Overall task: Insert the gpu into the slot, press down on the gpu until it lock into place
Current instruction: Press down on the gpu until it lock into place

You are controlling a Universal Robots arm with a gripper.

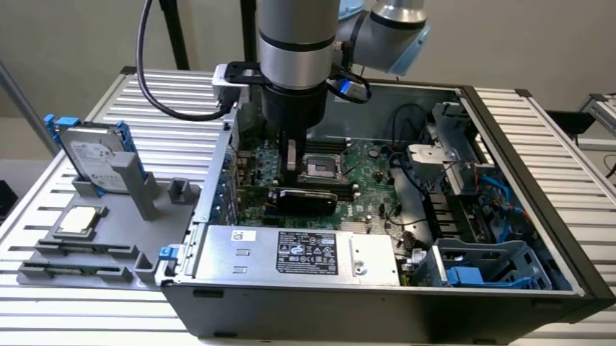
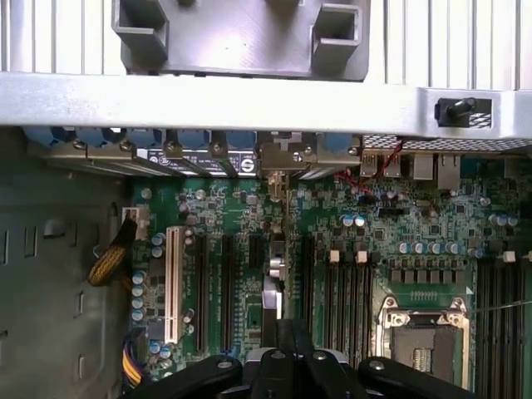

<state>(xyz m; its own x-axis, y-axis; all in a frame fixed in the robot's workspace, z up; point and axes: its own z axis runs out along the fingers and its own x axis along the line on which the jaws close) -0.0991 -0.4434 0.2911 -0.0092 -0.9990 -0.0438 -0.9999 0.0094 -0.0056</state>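
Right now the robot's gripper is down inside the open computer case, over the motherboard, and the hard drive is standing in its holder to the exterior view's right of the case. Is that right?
Not quite. The hard drive stands in its grey holder to the exterior view's left of the computer case, not its right. The exterior view shows this. The rest holds: the gripper is down inside the open case, over the motherboard.

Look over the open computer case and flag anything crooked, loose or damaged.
Nothing stands out. The black graphics card sits level on the green board, with the shut gripper right above it. The silver power box lies square in the case. Cables at the exterior view's right look bundled, not torn.
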